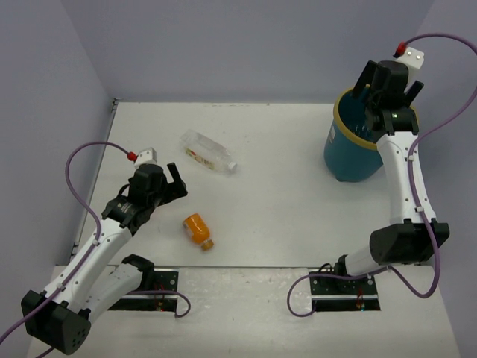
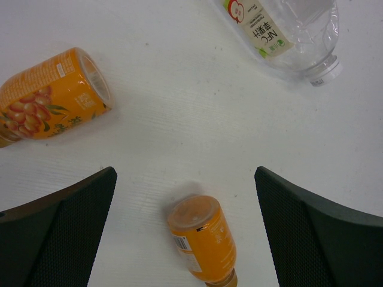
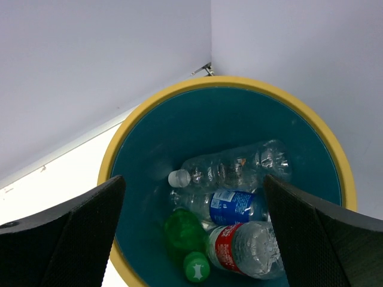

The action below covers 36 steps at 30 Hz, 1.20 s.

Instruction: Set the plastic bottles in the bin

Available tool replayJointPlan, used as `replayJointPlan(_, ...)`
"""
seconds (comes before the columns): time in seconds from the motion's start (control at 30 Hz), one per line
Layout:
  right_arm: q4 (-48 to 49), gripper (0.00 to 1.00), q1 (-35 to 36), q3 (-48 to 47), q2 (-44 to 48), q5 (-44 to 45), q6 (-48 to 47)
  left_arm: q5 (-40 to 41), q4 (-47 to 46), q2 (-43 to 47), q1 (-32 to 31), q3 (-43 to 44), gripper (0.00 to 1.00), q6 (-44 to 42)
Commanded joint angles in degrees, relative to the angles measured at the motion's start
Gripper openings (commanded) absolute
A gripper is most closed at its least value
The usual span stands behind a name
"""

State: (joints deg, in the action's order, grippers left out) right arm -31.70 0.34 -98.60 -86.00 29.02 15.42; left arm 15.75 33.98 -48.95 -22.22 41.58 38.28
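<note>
Bin (image 1: pixel 344 160) at far right holds four plastic bottles (image 3: pixel 230 206) (clear, blue-label, red-label, green). Right gripper (image 3: pixel 192 179) hangs above it, jaws wide, empty: drop position. Left gripper (image 2: pixel 184 171), also spread and empty, hovers beyond and to the left of orange bottle (image 2: pixel 200 239) at near left, not yet around it; second orange bottle (image 2: pixel 51 95) and clear bottle (image 2: pixel 281 30) lie nearby.

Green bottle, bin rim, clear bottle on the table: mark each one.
green bottle (image 3: pixel 182 232), right wrist view, on its rounded body.
bin (image 3: pixel 239 81), right wrist view, on the far part of its yellow rim.
clear bottle (image 1: pixel 206 152), top external view, on its middle, by the label.
</note>
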Motion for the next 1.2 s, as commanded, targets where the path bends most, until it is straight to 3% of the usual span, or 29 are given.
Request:
replayJointPlan(0.0,0.42,0.99,-0.08,-2.18,1.44,-0.54,-0.08,1.39,-0.44,0.3,-0.19,2.1,1.0,-1.02)
replayJointPlan(0.13,0.23,0.99,-0.08,-0.85,3.1,-3.85,-1.44,0.47,-0.48,0.26,-0.19,2.27,1.0,-1.13)
replayJointPlan(0.4,-1.03,0.99,0.3,3.02,9.3,-20.11,-4.75,0.03,-0.12,-0.18,-0.19,2.38,1.0,-0.95)
replayJointPlan(0.57,2.61,0.99,7.99,9.04,13.93,-19.71,-9.24,-0.81,0.66,-0.09,-0.19,2.54,1.0,-0.93)
replayJointPlan(0.67,2.66,0.99,13.51,10.38,13.9,-26.38,-13.63,-1.36,0.87,0.6,-0.19,2.33,1.0,-0.75)
replayJointPlan(0.8,2.31,0.99,23.24,12.45,9.85,-35.12,-21.9,-2.47,0.83,1.23,-0.19,1.83,1.0,-0.67)
replayJointPlan(0.97,0.49,0.99,31.91,10.1,-1.18,-29.45,-25.48,-2.56,0.65,1.31,-0.19,1.48,1.0,-0.84)
replayJointPlan(1.17,0.29,0.99,36.22,4.37,-15.83,-32.49,-26.57,-2.31,0.39,0.96,-0.27,1.14,1.0,-0.93)
